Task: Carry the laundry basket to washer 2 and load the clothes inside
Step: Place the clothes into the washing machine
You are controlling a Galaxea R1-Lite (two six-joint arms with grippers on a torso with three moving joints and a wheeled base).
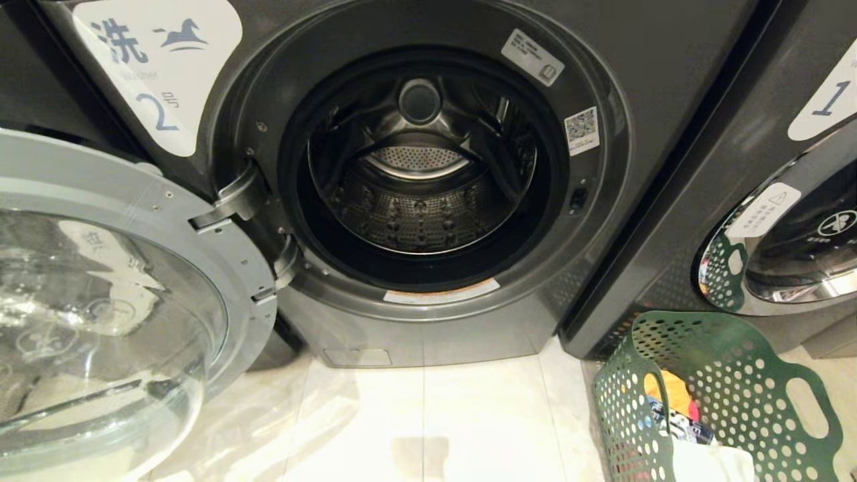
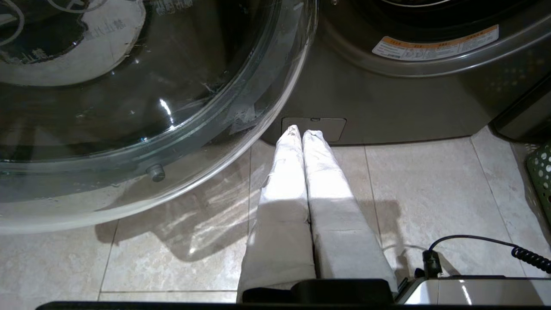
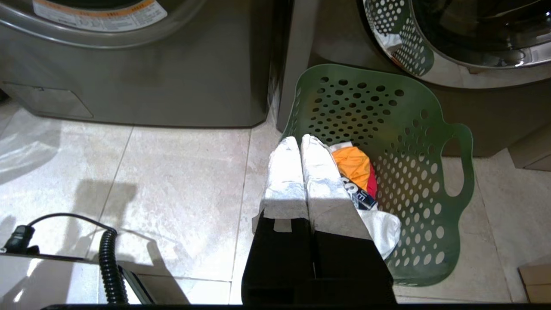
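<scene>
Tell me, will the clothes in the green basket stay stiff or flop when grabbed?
Probably flop: the clothes lie crumpled and folded in the laundry basket. They look thin, so likely light. A loose end may drag or snag on the rim.

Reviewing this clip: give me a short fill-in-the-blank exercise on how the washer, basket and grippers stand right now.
1. The door of washer 2 stands ____.
2. The clothes lie in the ____.
3. The laundry basket stands on the floor in front of the washer labelled ____.
4. The left gripper and the right gripper are both ____.

Missing words: open; laundry basket; 1; shut
</scene>
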